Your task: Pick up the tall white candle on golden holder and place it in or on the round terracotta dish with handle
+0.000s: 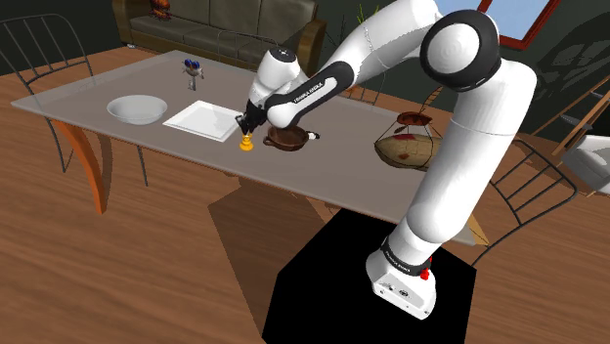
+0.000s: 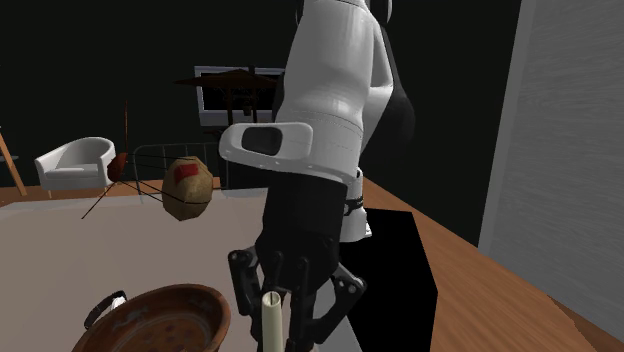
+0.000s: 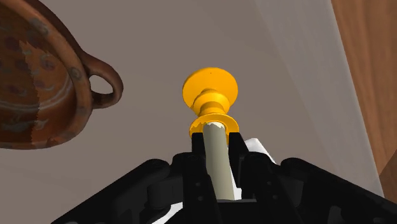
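Black fingers (image 3: 236, 151) clamped on the tall cream-white candle (image 3: 217, 162); its glossy golden holder (image 3: 210, 95), round-footed, projects beyond the fingertips. A round brown terracotta dish (image 3: 38, 76) lies beside them.

The tall cream-white candle on a golden holder (image 3: 216, 159) stands upright, clasped between the jaws. The round brown terracotta dish with loop handle (image 3: 38, 76) sits just beside it on the counter (image 3: 159, 38).
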### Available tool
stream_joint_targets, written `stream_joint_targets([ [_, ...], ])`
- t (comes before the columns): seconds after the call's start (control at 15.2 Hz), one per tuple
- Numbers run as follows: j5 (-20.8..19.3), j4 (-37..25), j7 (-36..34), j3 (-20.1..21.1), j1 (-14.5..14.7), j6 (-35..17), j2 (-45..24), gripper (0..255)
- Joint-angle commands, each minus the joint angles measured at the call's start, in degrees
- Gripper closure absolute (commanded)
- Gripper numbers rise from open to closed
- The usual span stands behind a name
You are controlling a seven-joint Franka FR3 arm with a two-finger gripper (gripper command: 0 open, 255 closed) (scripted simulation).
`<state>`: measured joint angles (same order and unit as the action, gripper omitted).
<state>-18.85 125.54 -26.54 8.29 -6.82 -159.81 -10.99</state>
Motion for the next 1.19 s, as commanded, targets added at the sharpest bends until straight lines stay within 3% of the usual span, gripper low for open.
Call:
stream_joint_targets([
  [0.0, 1.24, -0.41, 1.15, 0.50, -0.35, 1.44, 1.07, 255],
  [1.12, 7.89, -4.91, 7.02, 2.17, -1.14, 12.62, 8.14, 255],
])
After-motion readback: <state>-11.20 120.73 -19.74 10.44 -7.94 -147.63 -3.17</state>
